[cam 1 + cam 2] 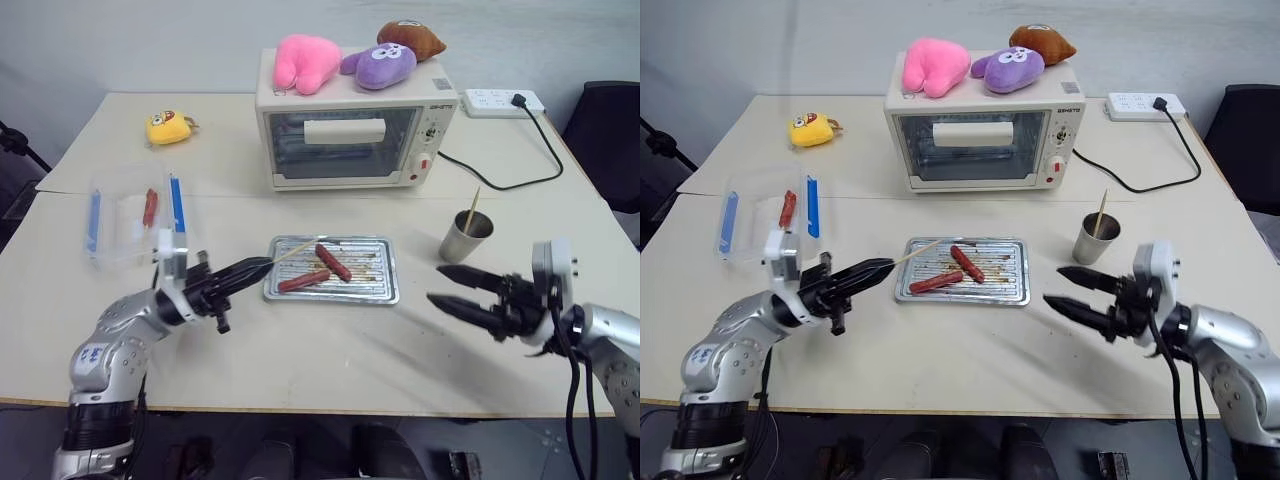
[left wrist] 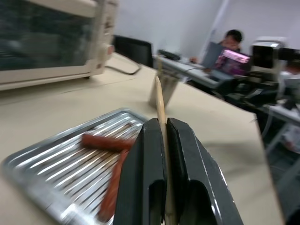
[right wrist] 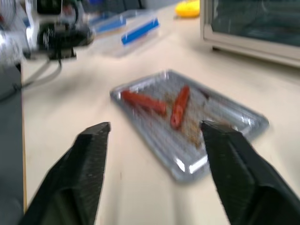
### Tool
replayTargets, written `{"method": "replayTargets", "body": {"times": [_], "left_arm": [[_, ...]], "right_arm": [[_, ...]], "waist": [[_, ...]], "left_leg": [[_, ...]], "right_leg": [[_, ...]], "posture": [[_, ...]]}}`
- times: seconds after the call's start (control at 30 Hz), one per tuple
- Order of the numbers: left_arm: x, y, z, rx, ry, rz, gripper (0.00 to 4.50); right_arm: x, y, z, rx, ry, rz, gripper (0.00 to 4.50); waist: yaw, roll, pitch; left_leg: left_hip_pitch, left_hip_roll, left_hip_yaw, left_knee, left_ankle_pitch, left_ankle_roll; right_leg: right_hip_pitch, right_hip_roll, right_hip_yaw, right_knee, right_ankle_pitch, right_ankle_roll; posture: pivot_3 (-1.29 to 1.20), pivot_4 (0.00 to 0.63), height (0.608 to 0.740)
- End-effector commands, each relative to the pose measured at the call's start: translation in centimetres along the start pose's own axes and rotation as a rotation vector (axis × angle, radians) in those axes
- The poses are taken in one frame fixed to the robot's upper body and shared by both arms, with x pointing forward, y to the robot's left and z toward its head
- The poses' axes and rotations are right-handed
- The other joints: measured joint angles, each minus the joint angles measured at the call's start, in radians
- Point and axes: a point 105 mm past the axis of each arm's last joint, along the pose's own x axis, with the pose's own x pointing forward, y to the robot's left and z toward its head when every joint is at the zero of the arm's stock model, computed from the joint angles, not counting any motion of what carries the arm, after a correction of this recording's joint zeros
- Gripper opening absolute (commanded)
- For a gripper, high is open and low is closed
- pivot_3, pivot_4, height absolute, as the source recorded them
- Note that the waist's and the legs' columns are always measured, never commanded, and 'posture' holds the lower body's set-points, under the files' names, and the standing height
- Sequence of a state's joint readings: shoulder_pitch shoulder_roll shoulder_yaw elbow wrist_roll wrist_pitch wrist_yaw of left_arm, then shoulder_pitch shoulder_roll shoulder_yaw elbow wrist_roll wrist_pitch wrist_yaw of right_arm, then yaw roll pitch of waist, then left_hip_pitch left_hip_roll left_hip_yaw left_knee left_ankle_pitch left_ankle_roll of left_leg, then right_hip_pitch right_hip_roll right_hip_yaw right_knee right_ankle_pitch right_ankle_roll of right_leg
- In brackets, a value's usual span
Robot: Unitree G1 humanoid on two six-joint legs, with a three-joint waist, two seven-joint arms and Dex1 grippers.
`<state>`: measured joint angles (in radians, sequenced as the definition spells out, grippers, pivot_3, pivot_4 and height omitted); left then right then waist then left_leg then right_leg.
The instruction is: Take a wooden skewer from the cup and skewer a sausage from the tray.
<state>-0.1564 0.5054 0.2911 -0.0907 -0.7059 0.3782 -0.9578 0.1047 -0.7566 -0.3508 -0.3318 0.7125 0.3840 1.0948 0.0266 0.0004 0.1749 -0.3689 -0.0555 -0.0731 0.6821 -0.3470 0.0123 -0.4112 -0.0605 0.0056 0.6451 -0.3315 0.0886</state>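
Operator: What does the left wrist view give you that the head views do not?

Technician: You see the left gripper (image 2: pixel 165 140) clamped tight on the wooden skewer (image 2: pixel 161 105), the stick pinched between both black fingers. You also see a person (image 2: pixel 230 39) seated in the background. The head views add the clear plastic box (image 1: pixel 135 215) and the plush toys (image 1: pixel 350 55) on top of the toaster oven.

Operator: Counts?

Technician: You have two sausages (image 1: pixel 333 262) on the tray (image 1: pixel 384 290), one skewer held, one more standing in the cup (image 1: pixel 465 236), and one red piece in the plastic box.

Operator: Skewer orientation?

Technician: Its long axis runs from the left gripper's fingertips toward the tray, tip over the tray's left half, pointing at the cup beyond.

Operator: Right gripper?

Technician: The right gripper (image 1: pixel 452 290) hangs with jaws spread wide, holding nothing, above the surface (image 1: pixel 330 350) just right of the tray.
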Motion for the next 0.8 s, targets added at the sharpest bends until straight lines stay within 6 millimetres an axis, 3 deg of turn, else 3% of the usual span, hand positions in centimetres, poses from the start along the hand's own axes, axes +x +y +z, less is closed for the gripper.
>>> {"method": "replayTargets", "body": {"times": [0.03,0.1,0.23,0.37,0.47,0.57,0.7,0.8], "left_arm": [[-3.0,1.9,0.7,0.055,-0.039,0.180,0.00],[-3.5,1.9,0.5,0.044,-0.051,0.225,0.00],[-3.7,2.1,0.3,0.045,-0.059,0.272,0.00],[-3.0,1.8,0.1,0.040,-0.057,0.264,0.00],[-2.8,1.9,0.0,0.039,-0.058,0.269,0.00],[-2.3,1.7,0.0,0.040,-0.062,0.267,0.00],[-2.0,1.5,0.2,0.042,-0.075,0.263,0.00],[-2.1,1.3,0.2,0.043,-0.078,0.269,0.00]], "right_arm": [[-2.6,-0.6,-1.2,-0.094,0.059,-0.066,4.46],[-2.8,-0.9,-1.6,-0.113,0.071,-0.092,4.46],[-0.8,-1.1,-1.4,-0.174,0.088,-0.087,4.46],[5.4,-0.2,2.3,-0.121,0.011,0.008,4.46],[8.0,-1.0,3.1,-0.103,0.070,-0.039,4.46],[13.1,-1.4,4.6,-0.092,0.100,-0.054,4.46],[16.4,-3.0,3.6,-0.076,0.305,-0.161,4.46],[18.9,-2.8,3.9,-0.088,0.336,-0.172,4.46]], "waist": [[0.000,0.000,0.000],[-0.001,0.000,0.000],[-0.005,0.000,0.000],[-0.016,0.000,0.000],[-0.012,0.000,0.000],[-0.005,-0.001,0.000],[-0.006,-0.001,0.000],[-0.005,-0.001,0.000]], "left_leg": [[0.000,0.000,0.000,0.000,0.000,0.000],[0.001,0.000,0.000,0.000,0.000,0.000],[0.002,0.000,0.000,0.000,0.000,0.000],[0.002,0.000,0.000,0.000,0.000,-0.001],[0.001,0.001,-0.001,0.000,0.001,-0.002],[-0.001,0.000,-0.002,0.000,0.000,-0.002],[-0.002,0.000,-0.002,0.000,0.001,-0.002],[-0.003,-0.001,-0.002,-0.001,0.000,-0.002]], "right_leg": [[0.000,0.000,0.000,0.000,0.000,0.000],[0.001,0.000,0.000,0.000,0.000,0.000],[0.001,0.000,0.001,0.001,0.000,0.000],[0.000,0.000,0.001,0.002,0.000,0.000],[-0.001,0.000,0.000,0.002,0.000,0.000],[-0.002,0.000,-0.001,0.000,0.000,-0.001],[-0.003,0.000,-0.001,0.002,0.000,-0.001],[-0.004,0.000,-0.001,0.000,0.000,-0.001]], "posture": [[0.00,0.150,0.740],[0.00,0.150,0.740],[0.00,0.150,0.740],[0.00,0.150,0.740],[0.00,0.150,0.740],[0.00,0.150,0.740],[0.00,0.150,0.740],[0.00,0.150,0.740]]}}
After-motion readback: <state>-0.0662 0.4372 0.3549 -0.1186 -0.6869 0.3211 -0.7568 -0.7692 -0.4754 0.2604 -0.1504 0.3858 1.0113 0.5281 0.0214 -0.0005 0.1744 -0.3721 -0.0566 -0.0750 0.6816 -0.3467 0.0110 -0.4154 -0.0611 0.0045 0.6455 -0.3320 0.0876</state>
